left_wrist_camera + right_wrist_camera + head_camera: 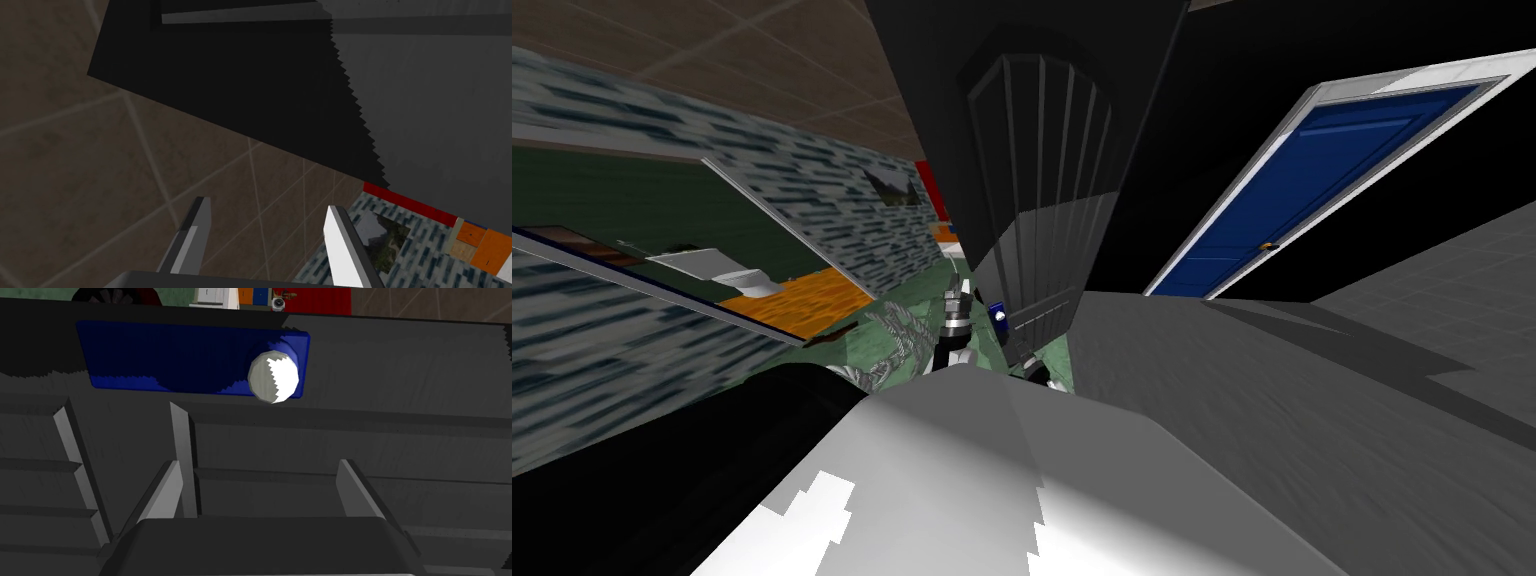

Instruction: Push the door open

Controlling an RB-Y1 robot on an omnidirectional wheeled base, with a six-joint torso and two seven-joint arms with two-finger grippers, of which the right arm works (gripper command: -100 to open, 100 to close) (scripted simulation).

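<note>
While the right gripper (259, 463) faces the dark panelled door (350, 438) close up, fingers spread and holding nothing, the round knob (274, 377) on its blue plate (150, 358) lies just beyond the fingertips. Right arm nearer; push probably goes straight ahead. Left gripper (267, 203) likewise spread, empty.

no readable text anywhere (not one letter).

We see a matt, dark grey door (360, 438) with ridged panels, a smooth pale knob (274, 377) catching a bright sheen, a flat, dull blue plate (175, 358) behind it
</note>
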